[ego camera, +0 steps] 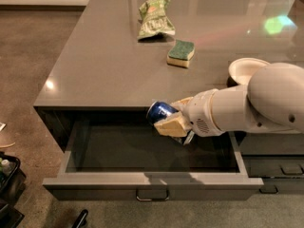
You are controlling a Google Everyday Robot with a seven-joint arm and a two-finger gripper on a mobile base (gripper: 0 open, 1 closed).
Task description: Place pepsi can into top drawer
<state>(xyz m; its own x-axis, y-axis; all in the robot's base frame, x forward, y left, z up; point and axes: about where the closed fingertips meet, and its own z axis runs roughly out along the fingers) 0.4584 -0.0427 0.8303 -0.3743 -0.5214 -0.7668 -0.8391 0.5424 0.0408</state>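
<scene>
blue can (160,111), label unreadable, clamped between the gripper (173,117) fingers over the open drawer (152,179), just below the counter (104,65) edge, lying sideways, one end pointing left.

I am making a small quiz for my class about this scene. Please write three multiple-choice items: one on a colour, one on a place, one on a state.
1. What colour is the top of the sponge?
A) green B) red C) white

2. Where is the pepsi can relative to the top drawer?
A) lying on its bottom B) held by the gripper above its rear part C) far from it, beside the sponge

3. In what state is the top drawer?
A) shut B) pulled open C) removed

Answers:
1 A, a green face lies over a yellow layer.
2 B, the gripper is shut on the can, which hangs over the dark inside.
3 B, its front stands out and its inside shows.
</scene>
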